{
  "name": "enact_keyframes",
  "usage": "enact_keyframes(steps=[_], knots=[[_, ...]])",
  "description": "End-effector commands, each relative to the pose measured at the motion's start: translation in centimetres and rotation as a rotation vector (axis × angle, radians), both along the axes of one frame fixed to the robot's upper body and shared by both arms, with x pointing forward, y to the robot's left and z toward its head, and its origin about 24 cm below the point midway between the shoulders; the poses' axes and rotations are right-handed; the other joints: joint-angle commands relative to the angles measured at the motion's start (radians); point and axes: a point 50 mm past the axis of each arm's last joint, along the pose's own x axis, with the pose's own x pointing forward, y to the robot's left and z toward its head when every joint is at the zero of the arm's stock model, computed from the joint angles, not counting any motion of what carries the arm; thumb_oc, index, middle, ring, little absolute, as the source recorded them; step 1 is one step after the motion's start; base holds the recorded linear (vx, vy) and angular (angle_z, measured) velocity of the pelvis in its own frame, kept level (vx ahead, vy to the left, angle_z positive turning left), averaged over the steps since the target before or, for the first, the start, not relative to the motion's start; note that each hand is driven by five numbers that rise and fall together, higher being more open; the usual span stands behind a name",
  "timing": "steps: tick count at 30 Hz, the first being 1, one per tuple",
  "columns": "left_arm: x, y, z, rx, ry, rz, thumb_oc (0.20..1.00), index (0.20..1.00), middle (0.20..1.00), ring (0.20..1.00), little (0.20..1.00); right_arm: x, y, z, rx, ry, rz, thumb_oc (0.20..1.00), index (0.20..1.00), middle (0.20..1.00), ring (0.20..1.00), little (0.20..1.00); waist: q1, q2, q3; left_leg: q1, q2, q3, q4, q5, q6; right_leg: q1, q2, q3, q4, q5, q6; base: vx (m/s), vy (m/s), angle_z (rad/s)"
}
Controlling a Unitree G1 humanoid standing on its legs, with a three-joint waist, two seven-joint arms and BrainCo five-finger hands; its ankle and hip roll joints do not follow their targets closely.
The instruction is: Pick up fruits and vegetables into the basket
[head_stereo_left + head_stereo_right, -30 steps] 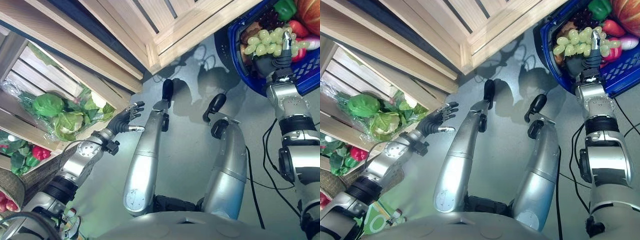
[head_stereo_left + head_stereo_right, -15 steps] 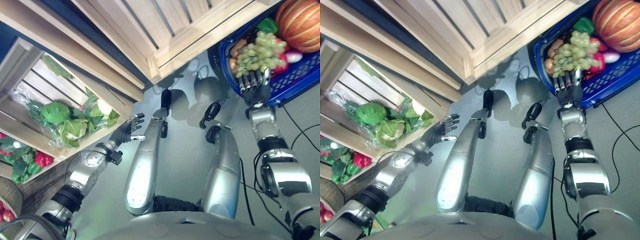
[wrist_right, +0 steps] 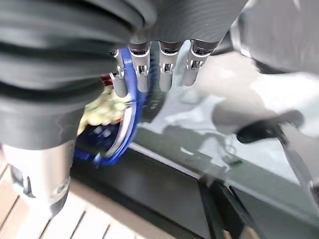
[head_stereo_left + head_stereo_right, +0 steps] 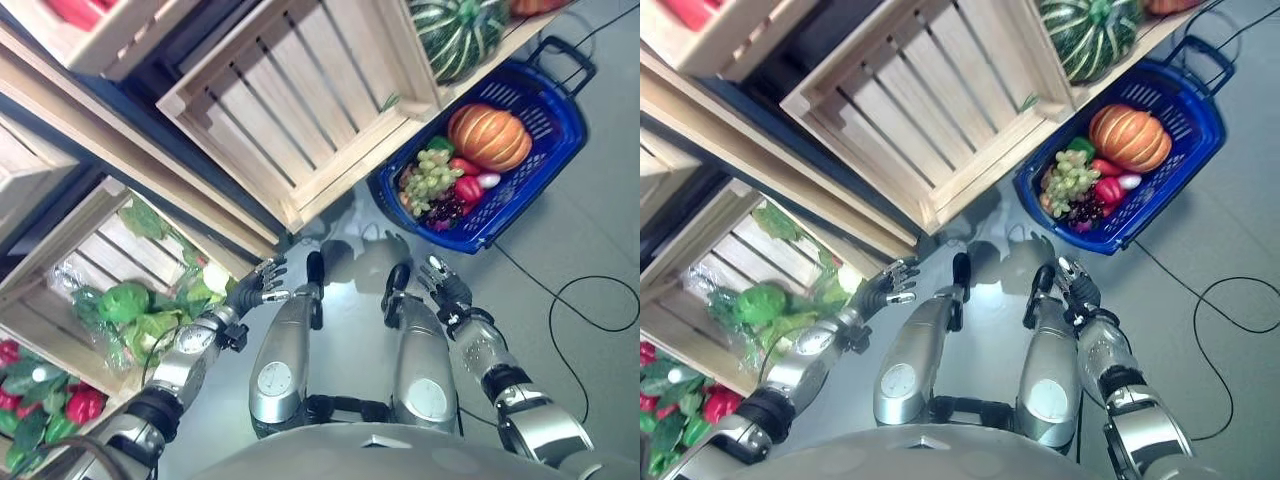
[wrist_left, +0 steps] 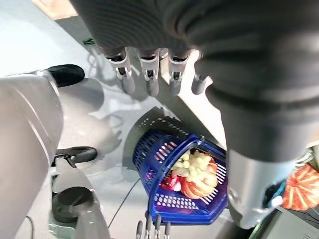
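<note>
The blue basket [image 4: 545, 150] sits on the floor [image 4: 600, 240] beside the wooden crates [image 4: 300, 110], holding a pumpkin [image 4: 489, 137], green grapes [image 4: 431, 178], a red pepper [image 4: 468, 189] and dark grapes [image 4: 445, 209]. Right hand [image 4: 443, 285] hangs empty near the basket, apart from it, fingers straight and relaxed. Left hand [image 4: 258, 287] is empty too, fingers spread loosely, just beside the lower crate [image 4: 60, 290] of cabbages [image 4: 122, 301] and leafy greens [image 4: 195, 295]; a striped squash [image 4: 457, 35] lies on the shelf above the basket.
</note>
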Motion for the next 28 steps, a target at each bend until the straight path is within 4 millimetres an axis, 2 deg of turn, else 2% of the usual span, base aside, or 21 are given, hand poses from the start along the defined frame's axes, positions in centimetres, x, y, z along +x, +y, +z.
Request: enact_keyframes(steps=[1, 2, 5, 9, 13, 15, 18, 21, 28], knots=[[-2.9, 0.6, -2.0, -0.015, 0.054, 0.004, 1.000, 1.000, 1.000, 1.000, 1.000, -2.4, 1.5, -1.4, -0.143, 0.048, 0.240, 1.000, 1.000, 1.000, 1.000, 1.000, -0.014, -0.048, -0.136, 0.096, -0.036, 0.025, -0.074, -0.088, 0.019, 0.127, 0.083, -0.023, -0.123, -0.011, 0.015, 0.08, 0.032, -0.03], [-2.9, 0.6, -2.0, -0.015, 0.054, 0.004, 1.000, 1.000, 1.000, 1.000, 1.000, -2.4, 1.5, -1.4, -0.143, 0.048, 0.240, 1.000, 1.000, 1.000, 1.000, 1.000, -0.014, -0.047, -0.138, 0.093, -0.036, 0.024, -0.075, -0.085, 0.019, 0.126, 0.084, -0.023, -0.127, -0.007, 0.015, 0.10, 0.029, -0.04], [-4.9, 0.5, -4.7, -0.023, 0.192, 0.011, 1.000, 1.000, 1.000, 1.000, 1.000, -5.5, 2.0, -4.1, -0.219, 0.248, 0.381, 1.000, 1.000, 1.000, 1.000, 1.000, -0.006, -0.078, -0.230, 0.179, -0.035, 0.024, -0.137, -0.079, 0.021, 0.215, 0.092, -0.023, -0.197, 0.015, 0.029, 0.09, 0.059, -0.10], [-5.8, 0.5, -6.5, 0.027, 0.308, 0.014, 1.000, 1.000, 1.000, 1.000, 1.000, -8.3, 2.1, -6.3, -0.249, 0.481, 0.417, 1.000, 1.000, 1.000, 1.000, 1.000, 0.002, -0.102, -0.285, 0.226, -0.038, 0.036, -0.144, -0.096, 0.031, 0.259, 0.092, -0.013, -0.219, 0.024, 0.036, 0.03, 0.039, 0.07], [-6.6, 0.4, -8.2, 0.180, 0.442, -0.029, 1.000, 1.000, 1.000, 1.000, 1.000, -10.5, 2.1, -7.7, -0.238, 0.659, 0.354, 1.000, 1.000, 1.000, 1.000, 1.000, 0.003, -0.115, -0.316, 0.270, -0.040, 0.045, -0.157, -0.109, 0.038, 0.297, 0.089, -0.008, -0.237, 0.033, 0.044, 0.01, 0.011, 0.00], [-7.0, 0.3, -8.7, 0.202, 0.486, -0.027, 1.000, 1.000, 1.000, 1.000, 1.000, -11.0, 2.2, -8.0, -0.234, 0.712, 0.332, 1.000, 1.000, 1.000, 1.000, 1.000, -0.004, -0.116, -0.326, 0.284, -0.044, 0.046, -0.161, -0.113, 0.041, 0.308, 0.089, 0.000, -0.247, 0.036, 0.044, 0.00, 0.052, -0.09], [-7.9, -0.2, -9.6, 0.133, 0.609, 0.041, 1.000, 1.000, 1.000, 1.000, 1.000, -12.8, 2.0, -8.6, -0.209, 0.840, 0.326, 1.000, 1.000, 1.000, 1.000, 1.000, -0.017, -0.109, -0.347, 0.315, -0.052, 0.057, -0.171, -0.122, 0.048, 0.338, 0.087, 0.006, -0.272, 0.043, 0.045, 0.01, 0.066, -0.18], [-8.3, -0.2, -9.9, 0.120, 0.677, 0.045, 1.000, 1.000, 1.000, 1.000, 1.000, -13.9, 2.0, -8.9, -0.178, 0.897, 0.348, 1.000, 1.000, 1.000, 1.000, 1.000, -0.020, -0.103, -0.358, 0.331, -0.060, 0.055, -0.167, -0.129, 0.053, 0.358, 0.083, 0.003, -0.282, 0.045, 0.043, -0.01, 0.047, -0.06], [-8.6, 0.3, -10.1, 0.116, 0.732, 0.077, 1.000, 1.000, 1.000, 1.000, 1.000, -14.0, 1.9, -8.8, -0.173, 0.900, 0.392, 1.000, 1.000, 1.000, 1.000, 1.000, -0.019, -0.098, -0.370, 0.353, -0.067, 0.052, -0.149, -0.145, 0.061, 0.383, 0.079, -0.003, -0.269, 0.032, 0.036, 0.00, 0.000, 0.00]])
